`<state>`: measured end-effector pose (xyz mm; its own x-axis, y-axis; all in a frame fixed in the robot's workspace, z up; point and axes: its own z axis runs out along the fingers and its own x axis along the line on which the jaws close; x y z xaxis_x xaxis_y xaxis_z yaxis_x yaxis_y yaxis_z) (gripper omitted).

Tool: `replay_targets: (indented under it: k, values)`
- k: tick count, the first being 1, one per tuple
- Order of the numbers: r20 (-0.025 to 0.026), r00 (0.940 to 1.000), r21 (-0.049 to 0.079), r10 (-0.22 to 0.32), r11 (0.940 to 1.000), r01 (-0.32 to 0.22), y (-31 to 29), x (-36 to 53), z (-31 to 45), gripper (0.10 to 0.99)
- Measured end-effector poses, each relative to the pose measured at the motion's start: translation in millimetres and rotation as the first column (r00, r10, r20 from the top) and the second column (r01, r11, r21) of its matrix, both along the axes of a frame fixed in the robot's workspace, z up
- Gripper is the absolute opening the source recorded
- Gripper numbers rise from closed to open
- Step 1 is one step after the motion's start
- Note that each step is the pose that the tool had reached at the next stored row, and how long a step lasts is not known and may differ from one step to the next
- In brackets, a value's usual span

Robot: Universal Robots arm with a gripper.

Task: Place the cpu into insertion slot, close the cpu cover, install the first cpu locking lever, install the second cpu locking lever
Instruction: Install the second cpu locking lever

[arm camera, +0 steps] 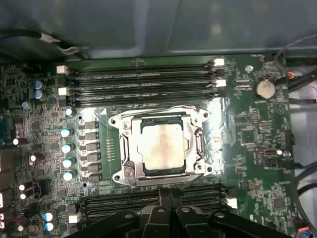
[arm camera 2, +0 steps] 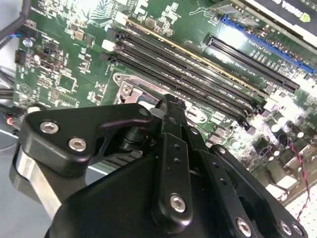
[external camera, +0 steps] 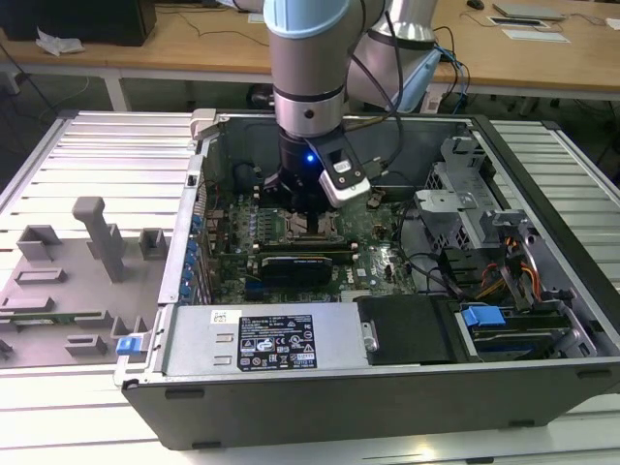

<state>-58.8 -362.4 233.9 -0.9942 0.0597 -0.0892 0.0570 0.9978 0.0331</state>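
The cpu [arm camera: 161, 146], a silvery-beige square chip, sits in the insertion slot [arm camera: 116, 176] on the green board. The cpu cover [arm camera: 130, 130], a thin silvery frame, lies flat around the chip, which shows through its cut-out. My gripper [arm camera: 170, 192] hovers just beside one edge of the socket, its black fingers pressed together with nothing between them. In the second wrist view the gripper [arm camera 2: 168, 101] hangs over the socket's metal rim [arm camera 2: 130, 88]. In the exterior view the gripper [external camera: 306, 209] stands straight above the insertion slot [external camera: 312, 229] inside the open computer case.
Long black memory slots [arm camera: 143, 82] run on both sides of the socket. A black graphics card [external camera: 295, 263] lies near it, toward the case's front wall [external camera: 291, 339]. The drive cage and cables [external camera: 484, 262] fill the exterior view's right. A grey fixture [external camera: 92, 262] stands outside the case.
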Motion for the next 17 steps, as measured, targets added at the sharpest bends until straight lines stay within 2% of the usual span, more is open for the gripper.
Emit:
replay_targets:
  k: [5, 8, 11, 14, 17]
  values:
    - [0.0003, 0.9988, 0.010, 0.049, 0.9988, -0.049, -5.2, -7.1, -10.3, 0.106]
    - [0.0009, 0.9980, 0.020, 0.064, 0.9978, -0.064, -8.1, -12.0, -12.4, 0.106]
    - [0.0008, 0.9979, 0.020, 0.064, 0.9977, -0.064, -8.1, -12.1, -12.5, 0.106]
    - [0.0017, 0.9979, 0.034, 0.064, 0.9974, -0.064, -9.6, -13.4, -14.0, 0.106]
    - [0.0032, 0.9979, 0.057, 0.064, 0.9963, -0.064, -12.7, -17.2, -16.2, 0.106]
